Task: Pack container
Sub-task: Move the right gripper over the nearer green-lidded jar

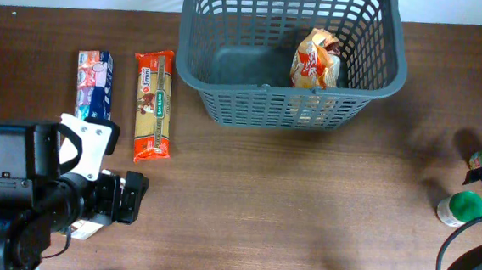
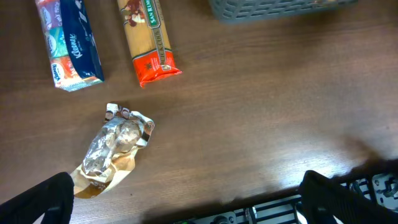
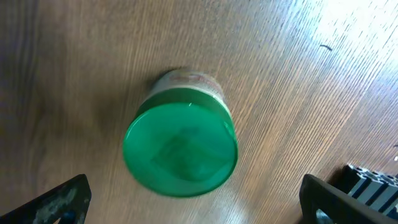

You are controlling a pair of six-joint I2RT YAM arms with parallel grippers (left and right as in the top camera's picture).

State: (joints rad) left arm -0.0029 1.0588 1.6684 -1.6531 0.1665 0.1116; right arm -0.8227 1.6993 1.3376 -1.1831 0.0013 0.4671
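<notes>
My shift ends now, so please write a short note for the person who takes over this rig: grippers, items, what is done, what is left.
The left gripper is open and empty, near a crumpled foil packet. The right gripper is open and empty, above a green-lidded jar. The basket, at the far side of the table, holds one snack bag: that is done. Left to pack: tissue pack and pasta pack beside the basket, foil packet, two jars.

The table point(image 1: 304, 199) is faintly glossy dark wood grain. The container point(image 1: 261, 90) is matt grey plastic. At its nine o'clock, the pasta packet point(image 1: 153, 103) is glossy film. The jar lids are smooth green plastic.
</notes>
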